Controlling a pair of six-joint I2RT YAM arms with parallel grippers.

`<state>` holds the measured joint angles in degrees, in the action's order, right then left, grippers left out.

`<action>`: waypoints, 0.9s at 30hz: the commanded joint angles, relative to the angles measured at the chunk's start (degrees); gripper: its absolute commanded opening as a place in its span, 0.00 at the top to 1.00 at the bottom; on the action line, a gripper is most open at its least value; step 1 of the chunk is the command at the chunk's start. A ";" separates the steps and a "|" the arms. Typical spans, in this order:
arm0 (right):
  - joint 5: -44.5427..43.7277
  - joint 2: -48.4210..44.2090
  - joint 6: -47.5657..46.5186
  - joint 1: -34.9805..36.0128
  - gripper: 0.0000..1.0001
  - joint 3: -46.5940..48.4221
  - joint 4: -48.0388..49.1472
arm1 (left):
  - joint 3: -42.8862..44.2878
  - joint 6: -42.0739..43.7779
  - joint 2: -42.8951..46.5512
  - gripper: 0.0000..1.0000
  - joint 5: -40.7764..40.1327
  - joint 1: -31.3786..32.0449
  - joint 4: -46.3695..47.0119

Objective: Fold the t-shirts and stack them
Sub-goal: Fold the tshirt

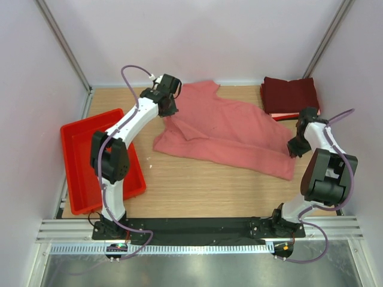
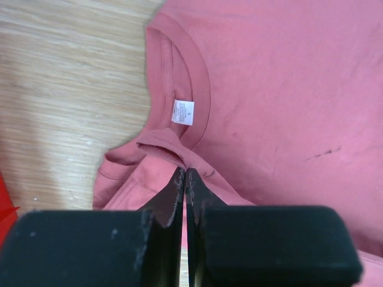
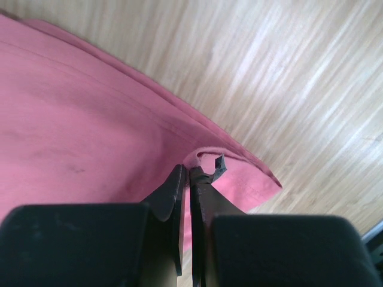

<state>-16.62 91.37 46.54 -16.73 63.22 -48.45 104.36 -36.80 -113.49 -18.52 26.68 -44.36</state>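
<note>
The salmon-pink t-shirt (image 1: 227, 128) lies spread and rumpled across the middle of the table. My left gripper (image 1: 168, 111) is shut on a pinch of its cloth near the collar (image 2: 179, 78), by the white label (image 2: 182, 112); the fold rises between the fingertips of the left gripper (image 2: 185, 172). My right gripper (image 1: 295, 147) is shut on the shirt's hem edge (image 3: 203, 156) at the right side. A stack of folded dark maroon t-shirts (image 1: 290, 94) with a thin pale layer underneath sits at the back right.
A red plastic tray (image 1: 81, 173) stands at the left edge of the table, beside the left arm. Bare wooden tabletop (image 1: 203, 185) runs along the front. White walls close in the back and sides.
</note>
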 commanded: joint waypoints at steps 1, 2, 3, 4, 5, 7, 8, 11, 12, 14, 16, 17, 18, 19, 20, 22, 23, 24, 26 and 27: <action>-0.08 -0.85 -1.63 -0.32 0.99 3.66 1.95 | 3.13 1.46 0.20 1.00 -2.31 0.04 1.38; 0.45 -0.76 -1.89 -0.32 0.99 4.19 2.39 | 3.57 1.99 -0.15 0.99 -2.22 -0.04 1.21; 0.62 -0.67 -2.07 -0.23 0.99 4.45 2.57 | 4.10 2.25 -1.19 1.00 -2.22 0.04 1.03; 0.71 -0.32 -2.25 -0.32 0.99 4.54 2.83 | 4.97 2.60 -1.73 1.00 -2.22 0.04 1.03; 0.80 -0.14 -2.25 -0.32 0.99 4.72 3.09 | 5.59 3.04 -2.25 1.00 -2.39 -0.04 0.68; 0.80 0.12 -2.51 -0.32 0.99 4.72 4.15 | 7.51 3.75 -4.27 1.00 -2.92 0.04 -0.28; 0.80 0.73 -2.77 -0.32 0.99 4.98 4.32 | 7.88 3.84 -4.80 1.00 -3.44 0.04 -0.99; 1.06 2.75 -3.56 -0.32 0.99 6.03 5.12 | 8.67 4.36 -6.12 1.00 -4.06 0.04 -1.17; 1.33 3.37 -4.00 -0.32 0.99 6.38 5.55 | 8.76 4.45 -6.39 1.00 -4.50 0.04 -1.17; 1.85 4.68 -4.44 -0.32 0.99 6.83 6.34 | 9.46 4.54 -7.35 1.00 -4.85 0.04 -1.43; 3.70 5.48 -4.53 -0.32 0.99 7.35 7.31 | 10.07 4.63 -8.23 1.00 -5.64 -0.13 -2.22; 4.57 5.74 -4.53 -0.23 0.99 7.35 7.84 | 10.43 4.72 -8.93 1.00 -5.82 -0.13 -2.31; 5.10 6.09 -4.36 -0.23 0.99 7.27 8.71 | 10.69 4.63 -9.20 1.00 -5.82 -0.13 -2.22; 5.37 6.18 -4.18 0.03 0.99 7.35 9.07 | 10.87 4.63 -9.46 1.00 -5.73 -0.48 -2.05; 5.29 6.27 -4.18 0.12 0.99 7.35 9.24 | 10.96 4.63 -9.73 1.00 -5.65 -0.48 -2.13; 4.76 6.62 -4.09 0.38 0.99 7.44 9.86 | 11.31 4.54 -10.52 1.00 -4.95 -0.83 -1.61; 4.58 6.80 -4.01 0.38 0.99 7.53 9.86 | 11.40 4.63 -10.70 1.00 -5.03 -0.84 -1.35; 4.41 6.97 -3.92 0.47 0.99 7.70 9.95 | 11.48 4.63 -11.22 1.00 -5.12 -0.84 -1.17; 4.06 7.59 -3.74 0.38 0.99 7.88 10.21 | 11.40 4.98 -11.66 1.00 -4.68 -0.92 -0.03; 3.44 7.77 -3.57 0.47 0.99 8.14 9.87 | 11.48 5.33 -12.19 1.00 -4.51 -0.84 0.23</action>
<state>-11.88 98.70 43.20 -16.60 68.84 -40.29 113.56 -32.47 -124.68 -21.69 26.33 -45.93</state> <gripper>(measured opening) 0.099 0.005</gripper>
